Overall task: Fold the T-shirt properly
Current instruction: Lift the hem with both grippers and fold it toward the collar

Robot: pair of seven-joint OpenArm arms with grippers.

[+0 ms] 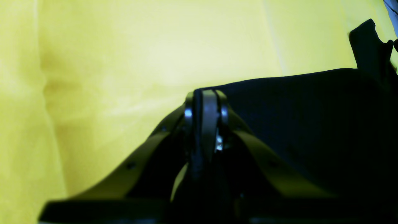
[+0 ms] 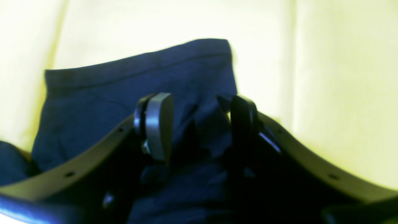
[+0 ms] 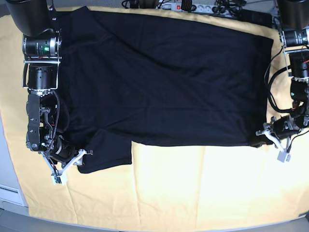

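Left gripper is pinching the T-shirt hem corner while right gripper is straddling the sleeve, jaws apart; shirt is lying flat on yellow cloth, next: close right, lift together.

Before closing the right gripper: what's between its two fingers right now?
Bunched cloth of the T-shirt fills the gap between the right gripper's open fingers, sleeve hem beyond them. The right wrist view shows it.

black t-shirt spread flat on table, sleeve toward near-left.
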